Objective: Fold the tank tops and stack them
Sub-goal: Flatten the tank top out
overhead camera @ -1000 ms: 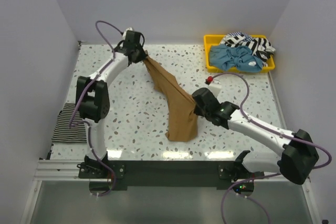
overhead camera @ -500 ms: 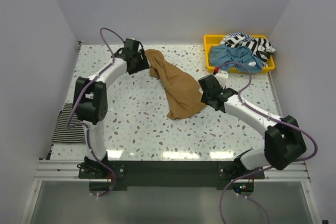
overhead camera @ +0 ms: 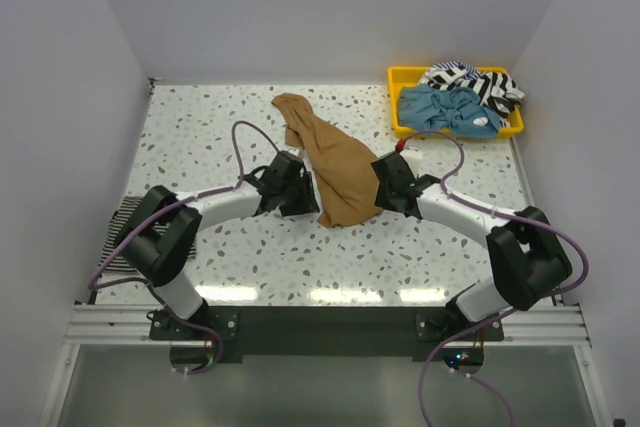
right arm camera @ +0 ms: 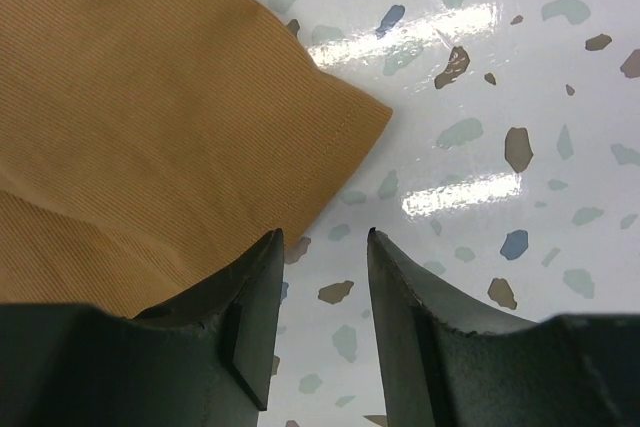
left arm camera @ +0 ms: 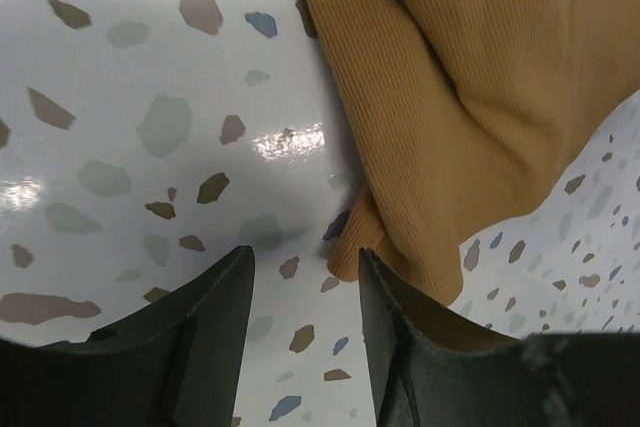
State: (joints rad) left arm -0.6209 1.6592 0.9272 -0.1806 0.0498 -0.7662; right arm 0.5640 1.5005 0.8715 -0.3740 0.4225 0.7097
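Observation:
A tan-brown tank top (overhead camera: 333, 167) lies crumpled on the speckled table, running from back centre toward the middle. My left gripper (overhead camera: 303, 194) sits low at its left lower edge, open, with only tabletop between the fingers (left arm camera: 305, 262); the tan-brown tank top's corner (left arm camera: 440, 137) lies just beyond them. At the top's right edge my right gripper (overhead camera: 380, 187) is open and empty (right arm camera: 325, 242), the cloth's hem (right arm camera: 150, 117) beside its left finger. A folded black-and-white striped tank top (overhead camera: 128, 230) lies at the table's left edge.
A yellow tray (overhead camera: 398, 97) at the back right holds a light blue top (overhead camera: 450, 110) and a black-and-white striped top (overhead camera: 470, 79). White walls close in the table on the left, back and right.
Both grippers let go of the tan-brown top, which dropped onto the table. The left arm swung from the back left down to the top's near left edge; the right moved slightly left.

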